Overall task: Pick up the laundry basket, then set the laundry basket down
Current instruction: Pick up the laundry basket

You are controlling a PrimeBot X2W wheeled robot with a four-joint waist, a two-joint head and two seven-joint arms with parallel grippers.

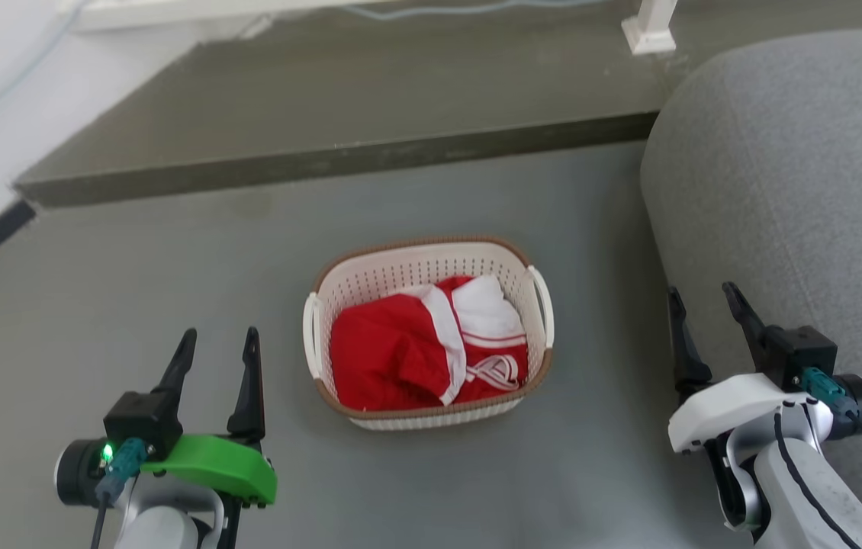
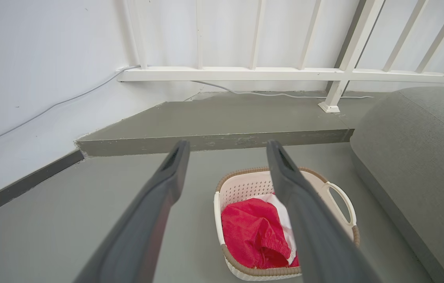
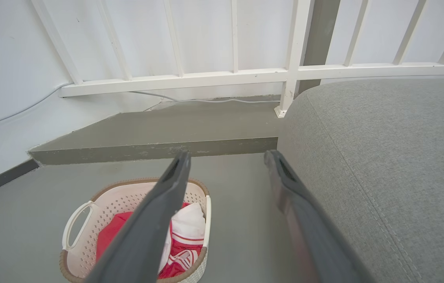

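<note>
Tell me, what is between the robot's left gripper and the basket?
Nothing, just bare grey floor between the left gripper and the laundry basket, seen in the head view.

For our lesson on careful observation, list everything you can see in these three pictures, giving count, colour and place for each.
basket: one, cream with brown rim, on the floor between the hands
clothing: one heap, red and white, inside the basket
floor: one, grey, under the basket
step: one, grey, beyond the basket
sofa: one, grey fabric, right of the basket
railing: one, white, at the back of the step
cable: one, pale, on the step below the railing
left hand: one, dark fingers, open, left of the basket and apart from it
right hand: one, dark fingers, open, right of the basket, by the sofa
</note>
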